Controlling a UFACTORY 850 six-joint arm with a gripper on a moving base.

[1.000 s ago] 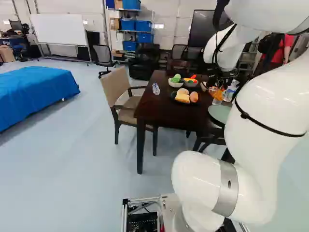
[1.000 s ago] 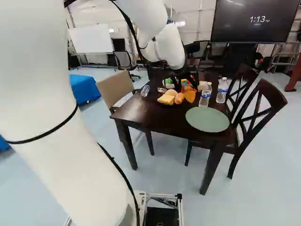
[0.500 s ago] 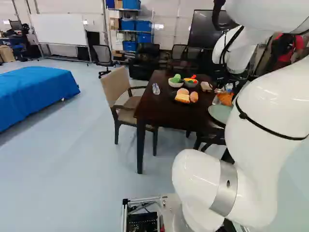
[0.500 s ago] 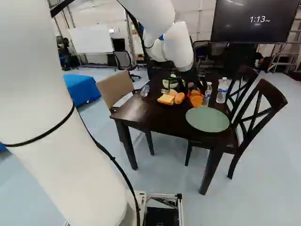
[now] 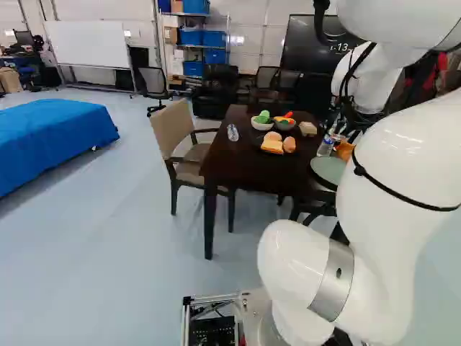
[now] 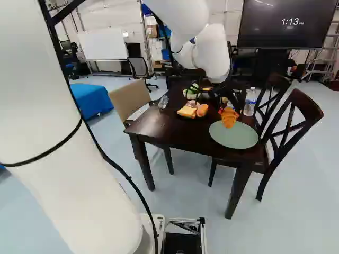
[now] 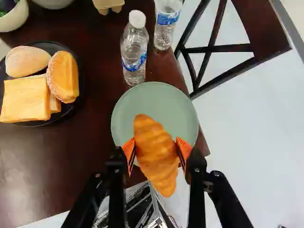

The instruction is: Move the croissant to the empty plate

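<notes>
In the right base view my gripper [image 6: 228,103] holds the orange-brown croissant [image 6: 229,117] at the far edge of the green plate [image 6: 233,136]. The wrist view shows the gripper [image 7: 156,154] shut on the croissant [image 7: 153,142], an orange pad against each side. Beneath it lies the round green plate [image 7: 175,107] with nothing else on it, partly covered from sight by the croissant. The croissant hangs above the plate's near part and reaches past its rim toward the gripper's base. In the left base view the croissant [image 5: 345,151] shows beside the arm.
Two water bottles [image 7: 135,50] [image 7: 166,21] stand just beyond the plate. A black plate [image 7: 71,111] with several breads lies to one side. Two bowls [image 5: 262,122] [image 5: 285,123] are farther back on the dark table [image 6: 164,127]. Wooden chairs [image 6: 288,124] flank the table.
My arm has swung rightward in both base views, carrying the croissant away from the breads toward the green plate. The gripper has kept its grip. The base has stayed put.
</notes>
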